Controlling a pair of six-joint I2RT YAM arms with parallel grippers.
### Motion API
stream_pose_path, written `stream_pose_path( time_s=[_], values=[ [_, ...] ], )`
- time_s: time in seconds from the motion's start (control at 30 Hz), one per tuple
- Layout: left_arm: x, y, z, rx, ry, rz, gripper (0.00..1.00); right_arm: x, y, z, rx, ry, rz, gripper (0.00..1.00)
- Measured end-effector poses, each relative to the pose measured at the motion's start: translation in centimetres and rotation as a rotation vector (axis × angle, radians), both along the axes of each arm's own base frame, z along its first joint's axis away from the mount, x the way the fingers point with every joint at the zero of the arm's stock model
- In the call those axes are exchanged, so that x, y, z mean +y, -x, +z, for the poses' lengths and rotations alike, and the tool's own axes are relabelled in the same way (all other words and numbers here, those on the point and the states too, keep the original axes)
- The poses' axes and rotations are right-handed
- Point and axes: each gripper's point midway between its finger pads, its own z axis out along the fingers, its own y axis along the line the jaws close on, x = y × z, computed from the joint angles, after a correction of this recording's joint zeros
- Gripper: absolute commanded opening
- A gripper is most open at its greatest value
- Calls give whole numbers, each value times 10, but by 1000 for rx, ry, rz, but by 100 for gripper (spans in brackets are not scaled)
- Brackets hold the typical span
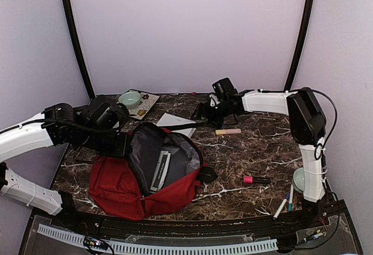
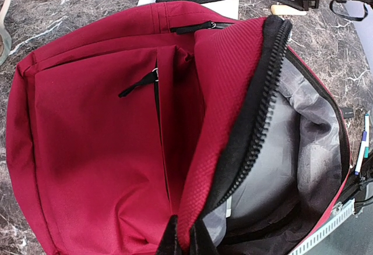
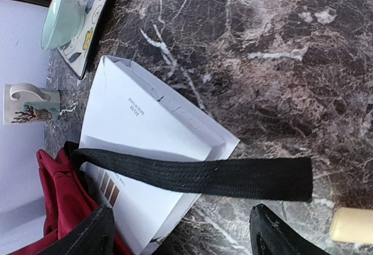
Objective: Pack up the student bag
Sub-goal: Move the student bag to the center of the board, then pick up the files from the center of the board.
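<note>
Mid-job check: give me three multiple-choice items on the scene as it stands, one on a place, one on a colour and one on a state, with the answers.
1. Where does the black woven strap lie?
A. Draped over a chair
B. Across the white paper booklet
C. Inside a drawer

2. What colour is the lining of the large dark-red fabric backpack?
A. Yellow
B. Blue
C. Grey

3. What state is the left gripper in?
A. Shut on the backpack's zippered flap
B. Wide open, holding nothing
C. Shut on a spoon

Answers:
1 B: the right wrist view shows the strap crossing the booklet.
2 C: the open main compartment shows grey cloth.
3 A: its fingers pinch the red flap edge in the left wrist view.
</note>
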Motion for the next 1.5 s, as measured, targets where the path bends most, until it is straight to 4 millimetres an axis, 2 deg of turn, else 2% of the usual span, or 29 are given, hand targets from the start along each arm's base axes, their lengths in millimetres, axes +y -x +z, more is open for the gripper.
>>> stream_pose_path(
  time_s=[0.1,0.27,0.37,0.5,0.77,0.93,1.07,1.2,1.37,1.5],
  values=[
    [-1,-1,2,0,4,2,0,-5,-21,-6,-4,-17,-19,78],
    [-2,-1,5,3,18,16,0,-14,-58,6,-45,-101,-30,75],
    [-2,-1,5,7,22,25,0,-17,-75,14,-73,-140,-30,72],
    [-2,-1,4,15,26,40,0,-7,-88,17,-88,-184,-11,66],
    [-3,-2,1,26,27,58,0,16,-62,-26,32,-217,77,57],
    [-4,-2,0,28,28,61,0,26,-43,-33,78,-247,152,48],
    [-4,-2,0,28,29,61,0,27,-27,-46,127,-251,178,33],
    [-4,-2,0,28,29,60,0,27,-25,-46,131,-257,190,23],
    [-4,-2,1,29,30,60,0,28,-25,-43,126,-266,195,22],
    [-3,-2,2,25,34,59,0,29,-26,-42,133,-270,189,32]
  ],
)
